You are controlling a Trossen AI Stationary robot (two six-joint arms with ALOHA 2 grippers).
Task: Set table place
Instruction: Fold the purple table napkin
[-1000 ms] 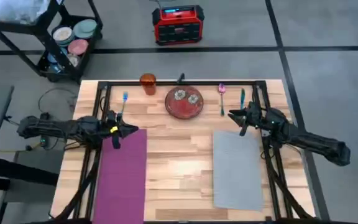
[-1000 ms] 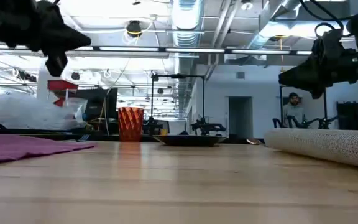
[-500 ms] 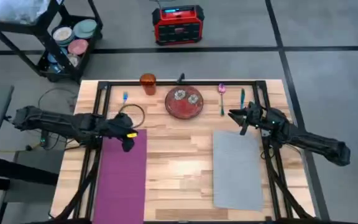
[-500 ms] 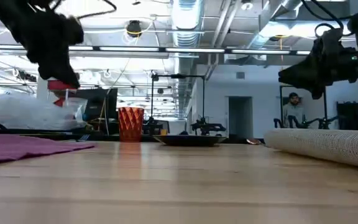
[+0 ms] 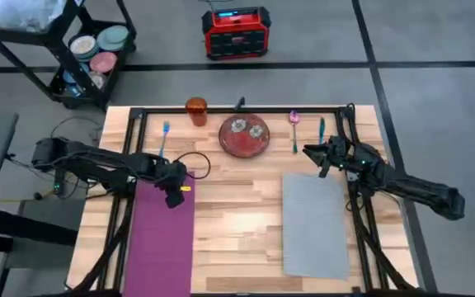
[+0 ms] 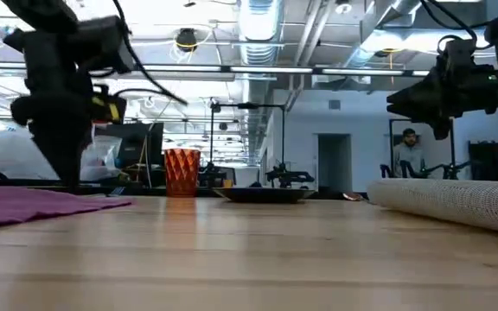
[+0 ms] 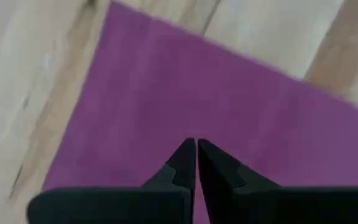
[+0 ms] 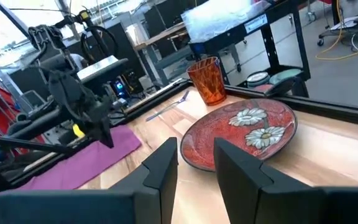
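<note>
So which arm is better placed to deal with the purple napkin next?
Left. The left gripper is over the far corner of the purple napkin, fingers shut and pointing down at the cloth. The right gripper hovers open by the grey placemat, facing the red plate.

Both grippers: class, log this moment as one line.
left gripper: shut, over purple napkin | right gripper: open, facing red plate

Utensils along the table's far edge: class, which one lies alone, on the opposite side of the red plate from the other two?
The blue utensil: it lies beyond the orange cup, while the pink utensil and teal utensil lie together across the red plate.
</note>
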